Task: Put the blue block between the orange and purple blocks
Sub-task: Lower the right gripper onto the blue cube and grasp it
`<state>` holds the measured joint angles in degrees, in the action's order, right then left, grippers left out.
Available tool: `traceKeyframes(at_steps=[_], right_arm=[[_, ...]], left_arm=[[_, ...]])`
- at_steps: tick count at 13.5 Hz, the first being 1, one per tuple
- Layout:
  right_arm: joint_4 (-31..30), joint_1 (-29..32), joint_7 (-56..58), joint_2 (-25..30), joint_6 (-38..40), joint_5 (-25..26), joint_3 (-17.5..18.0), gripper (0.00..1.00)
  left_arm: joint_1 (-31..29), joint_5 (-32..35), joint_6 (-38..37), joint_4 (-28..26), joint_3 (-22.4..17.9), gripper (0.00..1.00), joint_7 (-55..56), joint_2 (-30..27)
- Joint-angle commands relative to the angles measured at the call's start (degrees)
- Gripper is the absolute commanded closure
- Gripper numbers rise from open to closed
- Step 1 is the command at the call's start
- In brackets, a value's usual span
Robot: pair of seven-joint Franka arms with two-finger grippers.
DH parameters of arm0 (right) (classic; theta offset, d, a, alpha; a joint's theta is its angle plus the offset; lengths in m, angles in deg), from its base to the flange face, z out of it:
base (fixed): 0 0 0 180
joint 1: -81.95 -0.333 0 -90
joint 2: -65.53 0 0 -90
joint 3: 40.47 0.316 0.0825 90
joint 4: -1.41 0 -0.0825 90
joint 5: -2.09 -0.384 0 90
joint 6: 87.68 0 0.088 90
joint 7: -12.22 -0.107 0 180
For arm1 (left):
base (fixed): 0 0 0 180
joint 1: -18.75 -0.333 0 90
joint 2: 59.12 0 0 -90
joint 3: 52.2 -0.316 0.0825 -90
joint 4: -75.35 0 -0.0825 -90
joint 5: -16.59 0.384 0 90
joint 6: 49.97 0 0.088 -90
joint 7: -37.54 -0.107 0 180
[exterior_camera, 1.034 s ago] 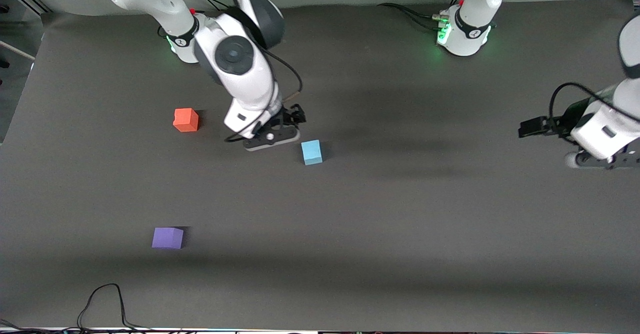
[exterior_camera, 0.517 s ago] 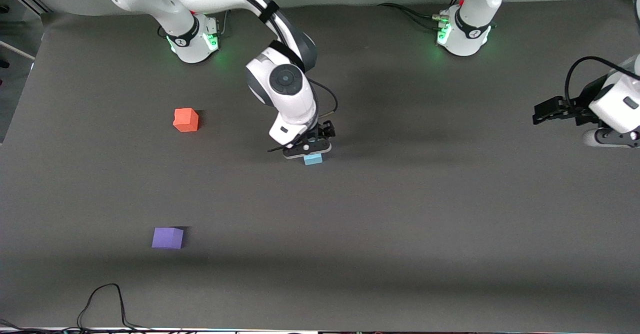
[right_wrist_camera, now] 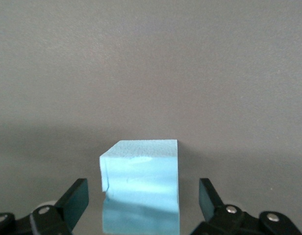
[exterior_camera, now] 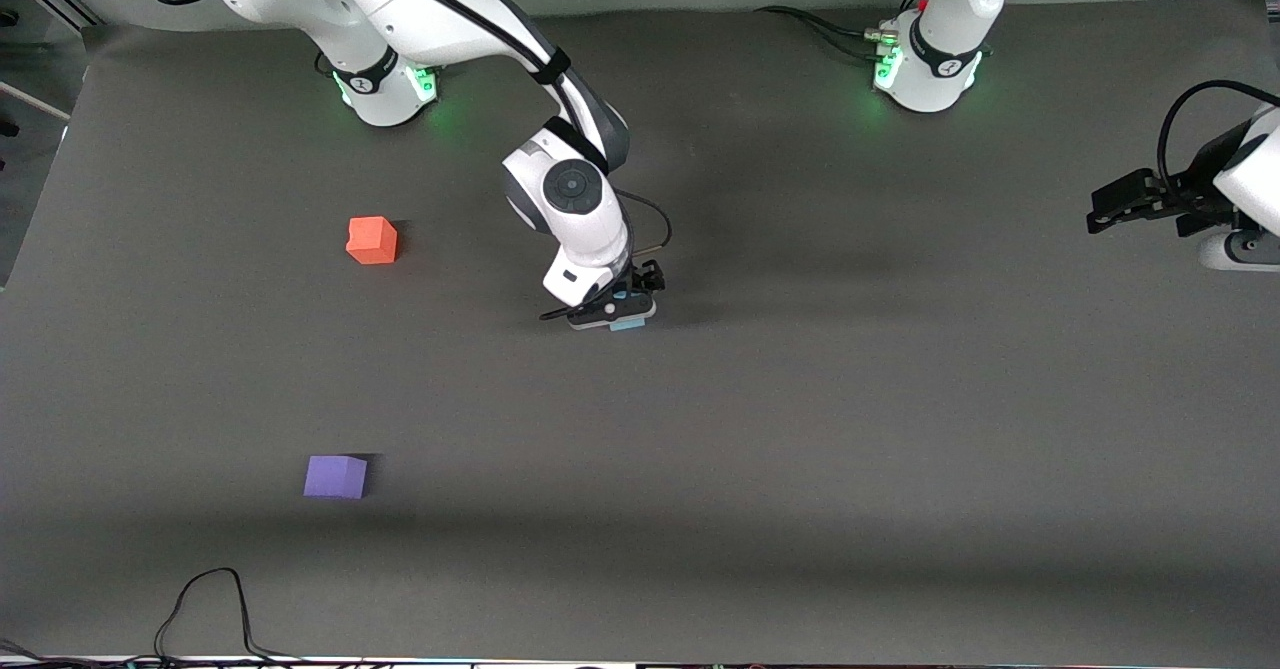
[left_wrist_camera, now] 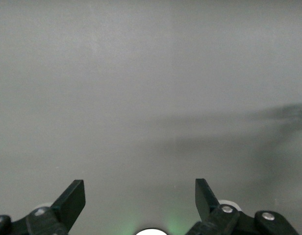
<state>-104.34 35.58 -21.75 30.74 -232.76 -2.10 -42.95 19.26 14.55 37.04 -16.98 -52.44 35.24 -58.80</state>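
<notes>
The light blue block (exterior_camera: 629,324) sits on the dark table mat near the middle, mostly covered by my right gripper (exterior_camera: 612,315). In the right wrist view the blue block (right_wrist_camera: 140,186) stands between the open fingers (right_wrist_camera: 77,198) with a gap on each side, untouched. The orange block (exterior_camera: 372,240) lies toward the right arm's end. The purple block (exterior_camera: 335,476) lies nearer the front camera than the orange one. My left gripper (exterior_camera: 1135,204) is open and empty, up over the left arm's end of the table; its wrist view (left_wrist_camera: 140,196) shows only bare mat.
A black cable (exterior_camera: 205,609) loops along the table edge nearest the front camera, near the purple block. The two arm bases (exterior_camera: 385,84) stand along the table's top edge in the front view.
My right gripper moved from beside the blue block to over it and lowered around it. My left gripper drifted outward toward the left arm's end of the table.
</notes>
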Motion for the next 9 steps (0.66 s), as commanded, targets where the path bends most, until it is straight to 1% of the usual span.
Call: traceKeyframes(at_steps=[1, 2, 4, 5, 6, 8, 9], right_arm=[[-0.2, -0.9, -1.3, -0.6, -1.6, 0.6, -0.6, 0.01], [-0.2, -0.9, -1.3, -0.6, -1.6, 0.6, -0.7, 0.07], [-0.2, -0.9, -1.2, -0.6, -1.6, 0.6, -0.7, 0.36], [-0.2, -0.8, -1.2, -0.6, -1.6, 0.6, -0.7, 0.49], [-0.2, -0.6, -1.2, -0.5, -1.4, 0.6, -0.7, 0.56], [-0.9, -0.5, -1.2, 1.8, 0.1, 0.6, -1.0, 0.57], [-1.0, -0.1, -1.2, 4.3, 2.9, 0.6, -1.2, 0.57]], left_arm=[[1.3, 1.0, -1.2, 1.2, -0.9, 0.0, -0.2, 0.9], [1.3, 1.7, -0.6, 0.6, -0.6, 0.0, -0.2, 0.7], [1.3, 2.7, -0.6, 0.3, 0.2, 0.0, -0.1, 0.7], [1.3, 2.7, -0.8, 0.5, 0.2, 0.0, 0.1, 0.9], [1.3, 2.7, -0.8, 0.5, 0.2, 0.0, 0.0, 0.9], [1.2, 2.8, -0.8, 0.4, 0.1, 0.0, 0.1, 0.9], [1.2, 2.7, -0.8, 0.5, 0.1, 0.0, 0.3, 0.9]])
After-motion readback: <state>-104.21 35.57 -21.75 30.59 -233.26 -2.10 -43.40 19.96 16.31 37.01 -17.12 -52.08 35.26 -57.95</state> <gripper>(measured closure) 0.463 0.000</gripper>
